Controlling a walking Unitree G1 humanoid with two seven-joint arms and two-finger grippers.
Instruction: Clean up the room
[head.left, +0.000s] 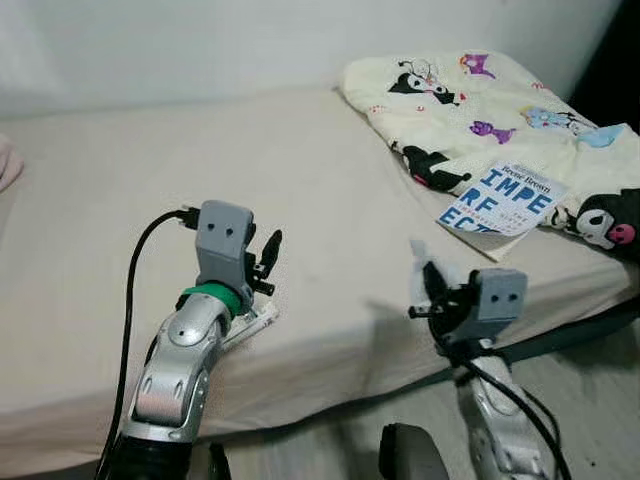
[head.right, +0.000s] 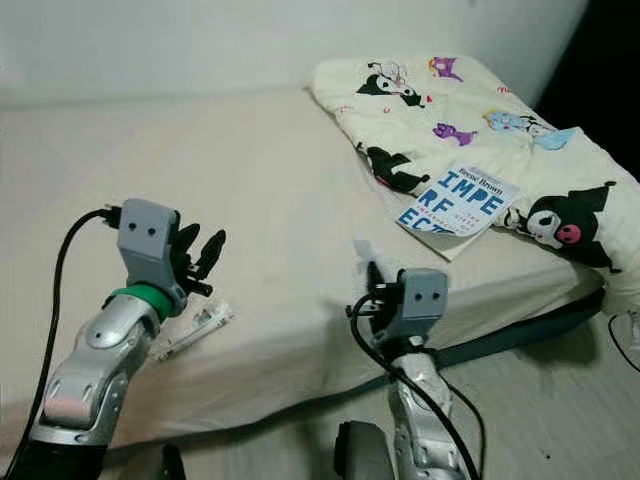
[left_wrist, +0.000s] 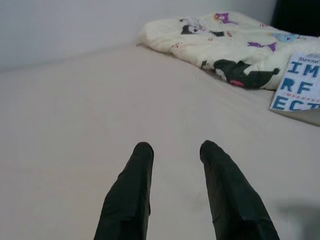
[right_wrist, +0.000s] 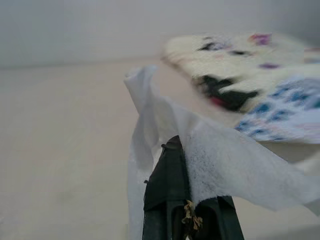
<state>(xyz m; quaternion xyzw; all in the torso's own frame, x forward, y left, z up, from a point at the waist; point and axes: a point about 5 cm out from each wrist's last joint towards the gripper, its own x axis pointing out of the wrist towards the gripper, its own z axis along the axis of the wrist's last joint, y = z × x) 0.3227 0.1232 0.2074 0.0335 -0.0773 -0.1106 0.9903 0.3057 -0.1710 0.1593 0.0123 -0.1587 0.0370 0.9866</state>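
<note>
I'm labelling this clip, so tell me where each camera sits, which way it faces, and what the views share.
Left eye view: on the head, looking down at the bed; left gripper and right gripper show.
Right eye view: same scene, shifted.
Left wrist view: along its open fingers across the bed toward the blanket.
Right wrist view: along fingers shut on a white tissue.
Shared: the blanket and the book.

A thin, fibrous white tissue (right_wrist: 210, 165), soft and matt, is clamped between the matt black plastic fingers of the right gripper (head.left: 432, 283). Beneath both grippers, smooth matt beige cloth is stretched over the bed (head.left: 330, 190). Beyond the right gripper, a printed fleecy blanket (head.left: 470, 110) and a glossy paper book (head.left: 502, 200) are seen.
</note>
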